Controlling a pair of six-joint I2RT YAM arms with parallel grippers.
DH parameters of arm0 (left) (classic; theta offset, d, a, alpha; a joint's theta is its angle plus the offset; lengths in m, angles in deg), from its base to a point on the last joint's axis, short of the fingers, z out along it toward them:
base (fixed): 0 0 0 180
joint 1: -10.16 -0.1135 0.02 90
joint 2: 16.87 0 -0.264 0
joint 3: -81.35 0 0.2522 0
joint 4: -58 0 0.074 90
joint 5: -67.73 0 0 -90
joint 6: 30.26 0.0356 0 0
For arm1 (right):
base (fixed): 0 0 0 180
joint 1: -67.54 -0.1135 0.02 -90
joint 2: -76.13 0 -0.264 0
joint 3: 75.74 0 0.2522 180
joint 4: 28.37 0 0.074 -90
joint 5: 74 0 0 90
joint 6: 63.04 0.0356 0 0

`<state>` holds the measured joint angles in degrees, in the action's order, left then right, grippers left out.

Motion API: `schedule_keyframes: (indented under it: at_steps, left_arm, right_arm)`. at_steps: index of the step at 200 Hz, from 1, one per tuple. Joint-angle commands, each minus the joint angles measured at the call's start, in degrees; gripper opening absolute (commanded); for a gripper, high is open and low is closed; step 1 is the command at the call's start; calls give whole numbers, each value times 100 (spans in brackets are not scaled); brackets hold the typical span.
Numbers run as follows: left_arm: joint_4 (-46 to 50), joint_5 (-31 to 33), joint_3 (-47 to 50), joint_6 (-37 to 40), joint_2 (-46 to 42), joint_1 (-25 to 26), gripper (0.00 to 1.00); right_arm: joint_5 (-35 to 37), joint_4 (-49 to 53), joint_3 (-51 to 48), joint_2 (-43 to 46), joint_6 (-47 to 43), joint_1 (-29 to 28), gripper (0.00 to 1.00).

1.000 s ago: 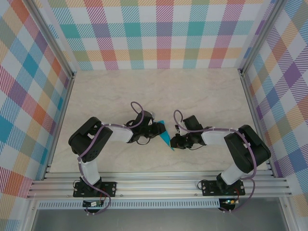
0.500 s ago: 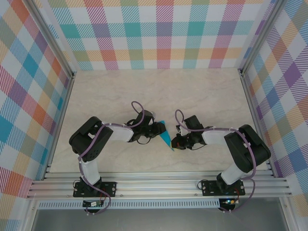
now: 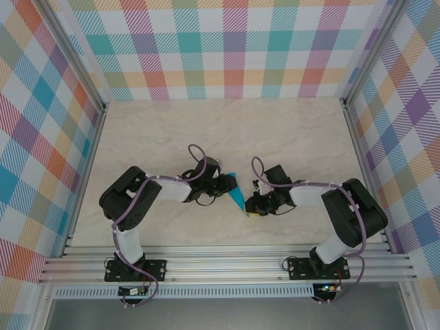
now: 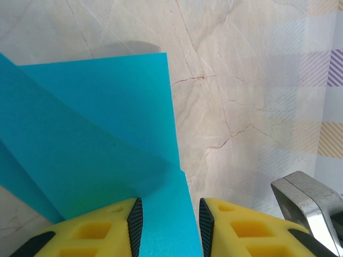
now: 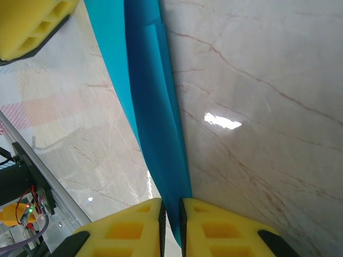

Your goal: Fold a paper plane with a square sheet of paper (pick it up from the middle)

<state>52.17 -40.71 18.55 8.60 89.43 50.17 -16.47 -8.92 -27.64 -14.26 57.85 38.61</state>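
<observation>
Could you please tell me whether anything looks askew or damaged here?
Nothing looks torn or spilled. The teal paper lies between the slightly open fingers of the right hand and passes between the fingers of the left hand; its folded layers overlap unevenly, likely mid-fold.

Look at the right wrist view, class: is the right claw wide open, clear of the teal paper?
No: the right claw is slightly open, with the narrow end of the teal paper between its fingers.

No text, label or number is readable

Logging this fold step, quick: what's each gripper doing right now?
Left gripper: open, jaws astride the teal paper.
Right gripper: slightly open around the teal paper's edge.
</observation>
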Motion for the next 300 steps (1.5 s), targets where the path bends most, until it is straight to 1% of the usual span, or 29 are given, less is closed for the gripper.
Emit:
schedule_keyframes:
  at_steps: [1, 26, 47, 72, 121, 144, 153, 172, 182, 190, 205, 219, 231, 243, 267, 282, 289, 300]
  left_arm:
    - [370, 38, -14, 70, 292, 49, 36]
    - [369, 33, 5, 75, 286, 51, 36]
    - [369, 46, 18, 69, 279, 51, 36]
    - [369, 34, 25, 69, 277, 50, 36]
    - [377, 24, 19, 75, 294, 49, 36]
    - [380, 41, 22, 60, 295, 46, 35]
    - [386, 42, 22, 60, 299, 48, 35]
    - [439, 59, -1, 60, 309, 42, 35]
    - [443, 57, -7, 60, 318, 42, 35]
    - [448, 59, -15, 51, 321, 42, 35]
    - [493, 43, -38, 58, 330, 41, 35]
    - [525, 50, -41, 77, 330, 33, 35]
    - [553, 44, -67, 93, 338, 33, 35]
    - [553, 33, -70, 107, 339, 33, 35]
    - [570, 35, -73, 122, 330, 31, 35]
    - [570, 16, -83, 125, 338, 33, 35]
    - [578, 0, -97, 130, 344, 26, 35]
    - [580, -2, -97, 129, 338, 29, 35]
  right_arm:
    - [-161, 240, -145, 69, 0, 53, 12]
    - [-186, 222, -262, -17, -39, 67, 4]
    - [-107, 375, -278, -112, -150, 72, 5]
    - [-212, 427, -240, -16, -154, 80, 13]
    - [-312, 547, -128, 84, -199, 80, 13]
    - [-192, 758, -150, 15, -333, 80, 13]
    - [-256, 703, -174, -28, -336, 80, 12]
    - [-321, 753, -106, -145, -347, 80, 9]
    - [-296, 748, -91, -203, -335, 80, 5]
    - [-238, 754, -77, -232, -321, 78, 4]
    - [-203, 807, -38, -249, -313, 80, 8]
    - [-185, 899, -16, -162, -312, 80, 17]
    - [-151, 1050, 40, 8, -333, 80, 21]
    - [36, 1222, 107, 244, -330, 80, 26]
    - [362, 1460, 292, 659, -283, 85, 29]
    - [350, 1350, 391, 767, -188, 83, 29]
    - [284, 1272, 444, 777, -143, 82, 25]
    - [-75, 966, 489, 754, -61, 80, 19]
